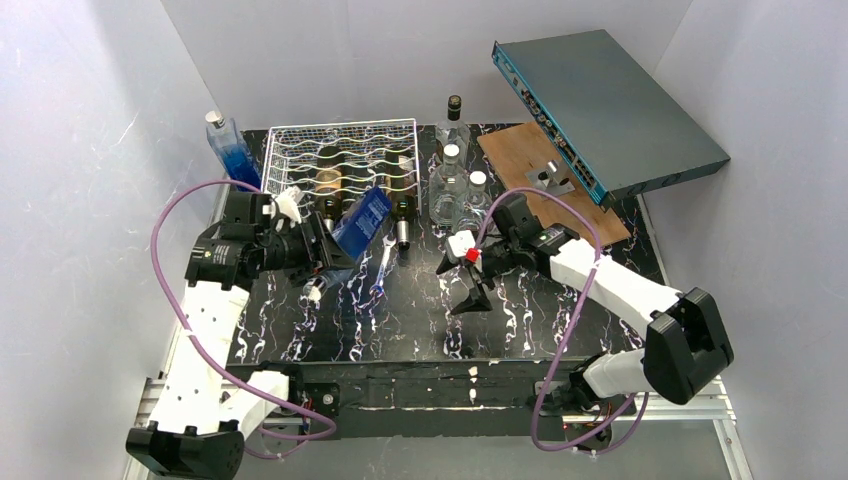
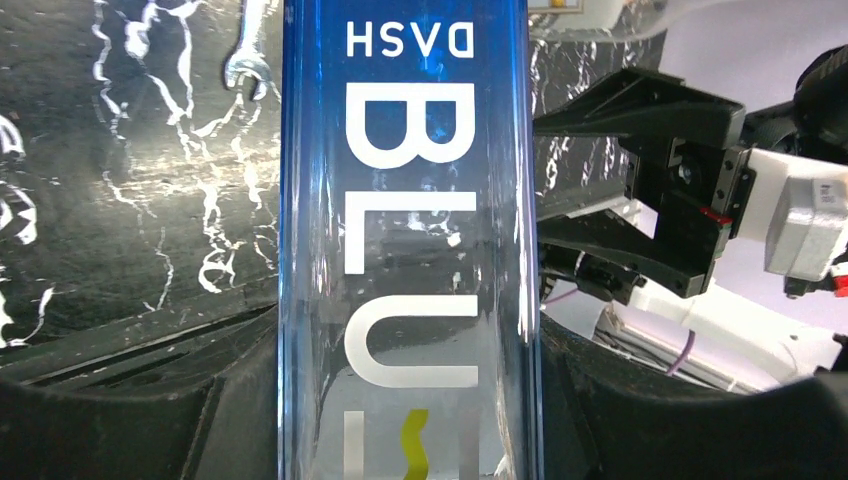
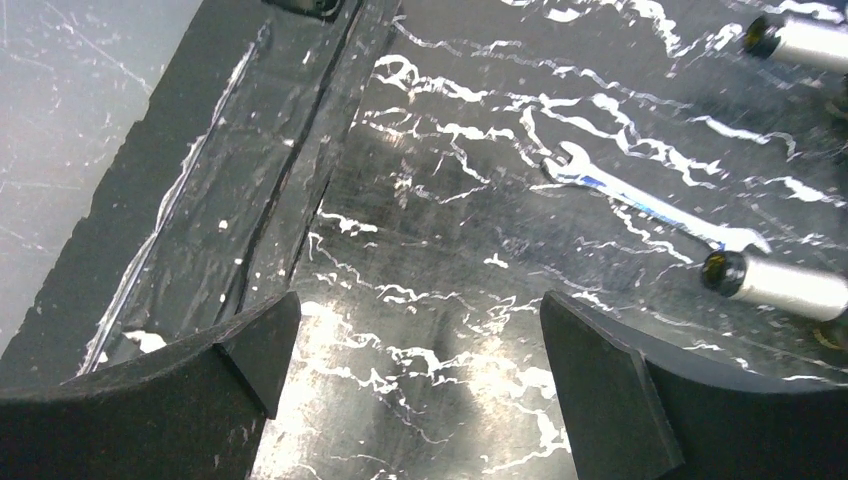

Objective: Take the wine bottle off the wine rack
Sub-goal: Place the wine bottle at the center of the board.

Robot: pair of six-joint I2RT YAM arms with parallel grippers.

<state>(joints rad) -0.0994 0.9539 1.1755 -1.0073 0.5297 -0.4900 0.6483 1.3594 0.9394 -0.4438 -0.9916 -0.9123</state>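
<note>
My left end effector (image 1: pixel 328 243) clamps the blue glass wine bottle (image 2: pixel 410 250) above the silver-white wire wine rack (image 1: pixel 340 125) front, freeing it; my right end effector (image 1: pixel 470 290) gapes idle.

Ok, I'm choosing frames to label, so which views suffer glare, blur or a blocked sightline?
Left wrist: the blue bottle fills the centre, its lettering sharp, hiding much of the table. Right wrist: strong white glare on the glossy table, though the wrench reads clearly. Top external: even light, soft shadows, the wine rack showing distinct wires.
</note>
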